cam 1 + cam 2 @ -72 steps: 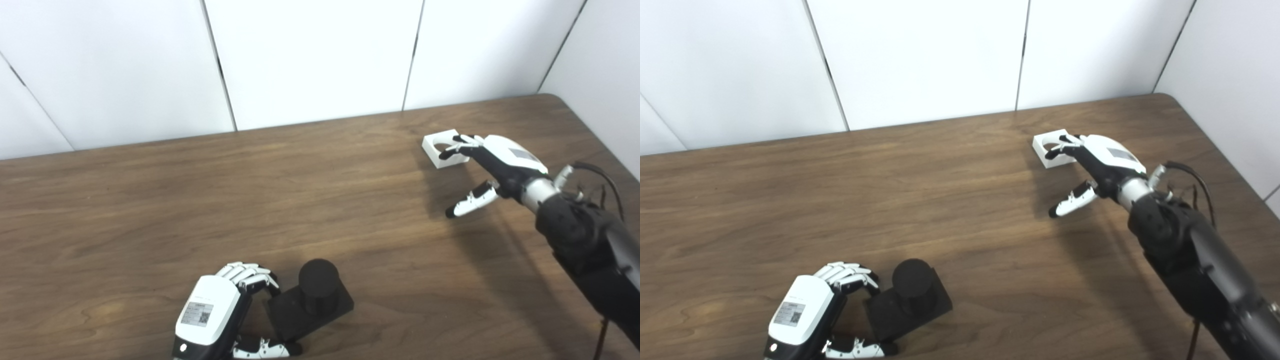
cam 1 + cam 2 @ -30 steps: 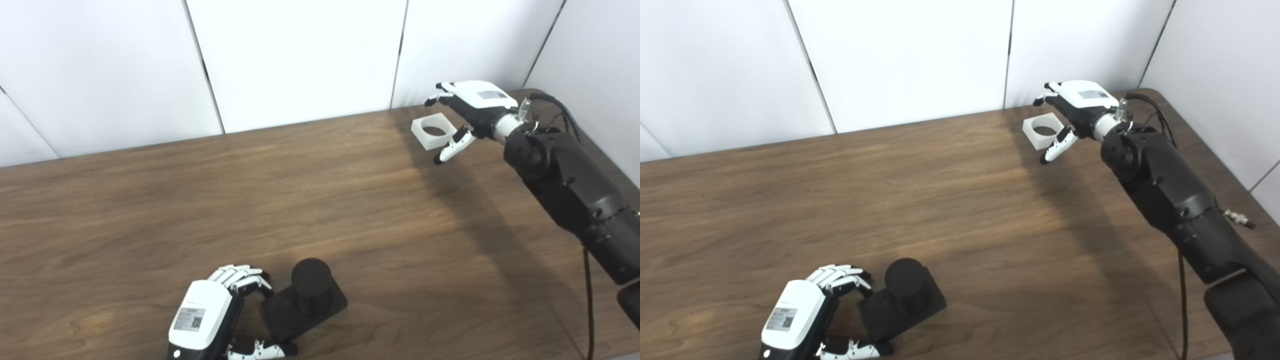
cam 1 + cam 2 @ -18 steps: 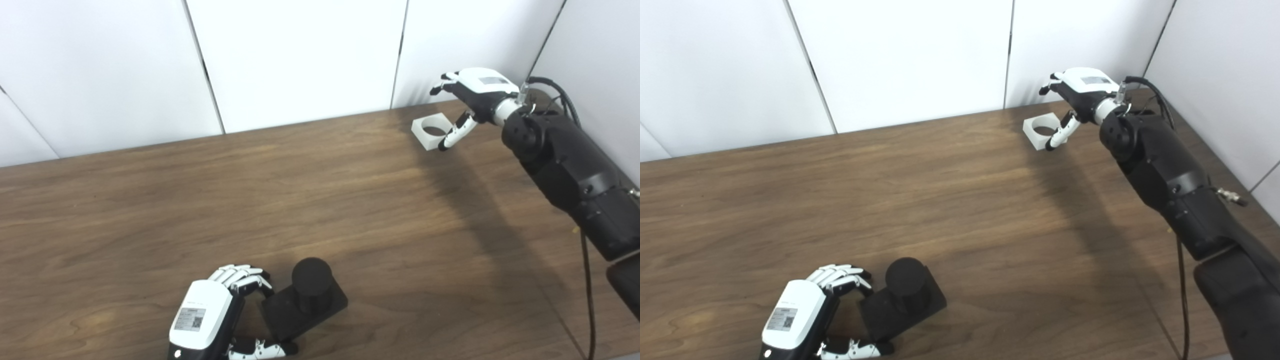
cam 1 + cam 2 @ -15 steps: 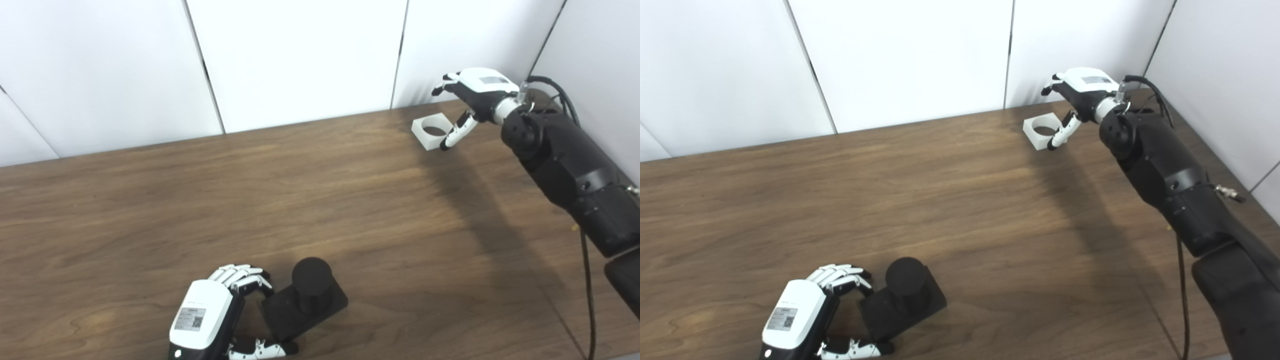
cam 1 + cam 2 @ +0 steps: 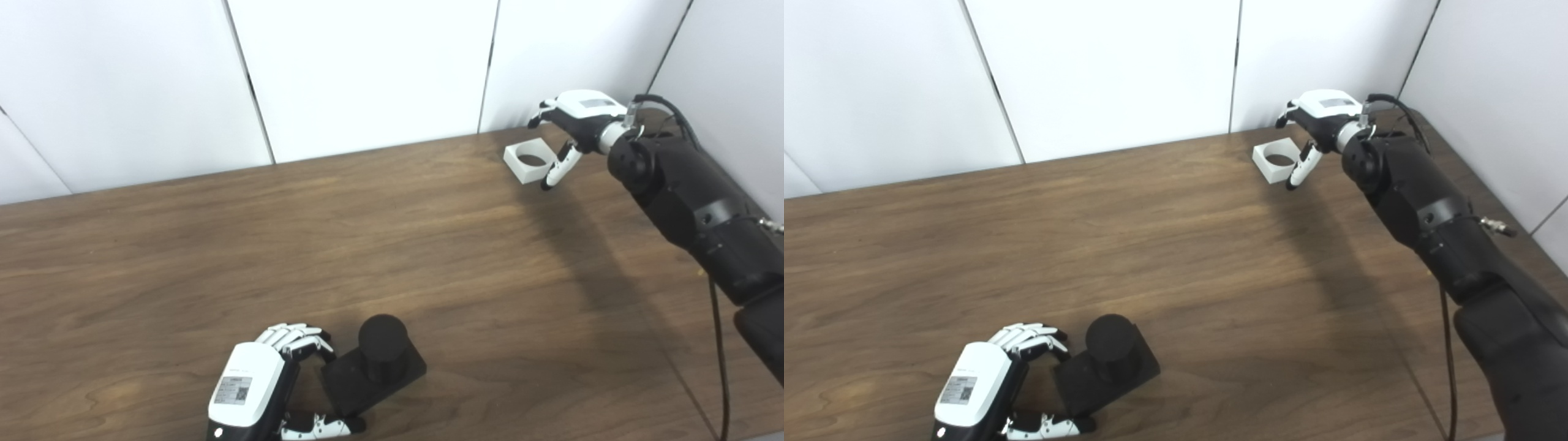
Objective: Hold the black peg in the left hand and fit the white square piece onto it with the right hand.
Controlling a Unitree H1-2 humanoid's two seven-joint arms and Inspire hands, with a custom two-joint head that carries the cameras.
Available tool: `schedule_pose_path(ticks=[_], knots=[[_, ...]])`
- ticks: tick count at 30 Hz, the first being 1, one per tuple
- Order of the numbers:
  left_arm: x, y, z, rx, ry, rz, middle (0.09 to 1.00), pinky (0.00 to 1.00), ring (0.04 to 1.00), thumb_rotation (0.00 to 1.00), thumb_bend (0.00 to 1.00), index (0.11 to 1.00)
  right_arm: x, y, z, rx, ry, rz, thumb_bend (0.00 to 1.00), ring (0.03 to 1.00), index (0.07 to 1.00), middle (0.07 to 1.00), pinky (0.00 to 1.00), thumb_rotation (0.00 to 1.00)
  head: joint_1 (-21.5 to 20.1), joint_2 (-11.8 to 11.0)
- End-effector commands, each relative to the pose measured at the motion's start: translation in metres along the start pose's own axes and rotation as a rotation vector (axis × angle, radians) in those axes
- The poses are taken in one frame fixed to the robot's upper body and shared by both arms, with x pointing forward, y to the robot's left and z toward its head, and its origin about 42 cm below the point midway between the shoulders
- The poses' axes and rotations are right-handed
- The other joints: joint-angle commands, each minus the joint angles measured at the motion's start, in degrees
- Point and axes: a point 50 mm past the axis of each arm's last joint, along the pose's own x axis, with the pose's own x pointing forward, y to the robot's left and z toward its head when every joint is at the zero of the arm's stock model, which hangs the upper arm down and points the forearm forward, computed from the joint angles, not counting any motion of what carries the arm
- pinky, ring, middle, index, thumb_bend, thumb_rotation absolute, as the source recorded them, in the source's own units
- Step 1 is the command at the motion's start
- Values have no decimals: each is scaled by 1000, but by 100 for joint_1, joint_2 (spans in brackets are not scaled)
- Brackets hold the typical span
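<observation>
The left hand [image 5: 254, 392] rests at the near edge of the brown wooden table [image 5: 184, 245], its curled fingers and thumb closed on the flat square base of the black cylindrical peg [image 5: 381, 346], which stands upright. Far across the table, the right hand [image 5: 579, 119] hovers with fingers spread, holding nothing, just beside the white square piece with a round hole [image 5: 530, 160], which lies flat near the white panelled wall [image 5: 367, 67].
</observation>
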Motion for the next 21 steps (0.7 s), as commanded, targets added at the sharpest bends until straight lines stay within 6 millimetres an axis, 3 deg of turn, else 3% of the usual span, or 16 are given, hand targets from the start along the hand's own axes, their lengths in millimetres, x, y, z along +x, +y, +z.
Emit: schedule_pose_path(ticks=[1,11,21], knots=[[-4,-7,-5,13,49,-80,723,782,765,45,517,488,4,-48,-2,-22,-7,-102,884,1000,817,961,972,225,5,6],[-5,-5,-2,5,45,-83,723,777,765,45,517,488,21,-46,12,-23,13,-66,876,1000,836,963,962,260,96,51],[-9,-5,-3,-7,36,-89,720,783,763,46,518,488,26,-42,22,-16,7,-75,878,993,853,958,958,262,80,73]])
